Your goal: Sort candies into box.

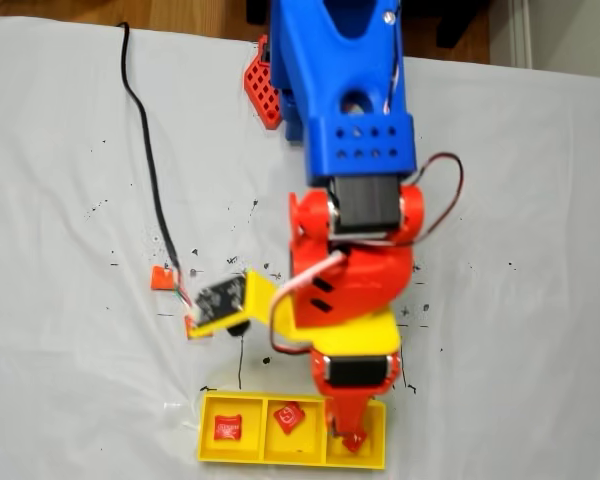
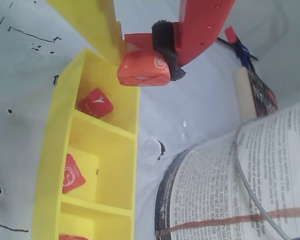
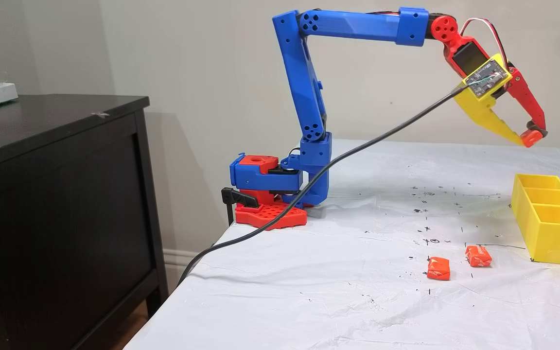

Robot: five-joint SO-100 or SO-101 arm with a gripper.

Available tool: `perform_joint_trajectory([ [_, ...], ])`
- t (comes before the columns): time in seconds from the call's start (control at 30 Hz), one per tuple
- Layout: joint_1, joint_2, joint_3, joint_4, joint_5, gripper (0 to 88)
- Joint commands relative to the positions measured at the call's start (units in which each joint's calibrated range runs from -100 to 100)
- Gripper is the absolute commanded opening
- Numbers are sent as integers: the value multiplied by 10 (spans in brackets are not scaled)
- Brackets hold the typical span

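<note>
The gripper [image 2: 145,60] is pinching a candy [image 2: 143,70] above the box [image 1: 292,445], whose long axis is running left-right in a fixed view, on the white-covered table [image 3: 358,291].

Your blue arm [image 3: 309,97] reaches from its base at the table's near-left edge out over the white table cover [image 3: 358,291], its gripper [image 3: 530,138] pinching 1 orange candy [image 3: 533,137] high above the yellow box [image 3: 550,233]. 2 more candies lie on the cover just left of the box, 1 [image 3: 438,268] beside the other [image 3: 478,256]. A black cable [image 3: 338,160] trails down from the wrist, and a dark cabinet [image 3: 56,194] stands at left.
</note>
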Motion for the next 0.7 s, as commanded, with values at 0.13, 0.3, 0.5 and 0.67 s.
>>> perform_joint_trajectory([
  [0.13,-17,39,-1,-69,12,2],
  [0.3,-17,60,-2,-82,13,1],
  [0.5,-17,69,-3,-84,14,1],
  [0.67,-19,76,-3,-88,15,1],
])
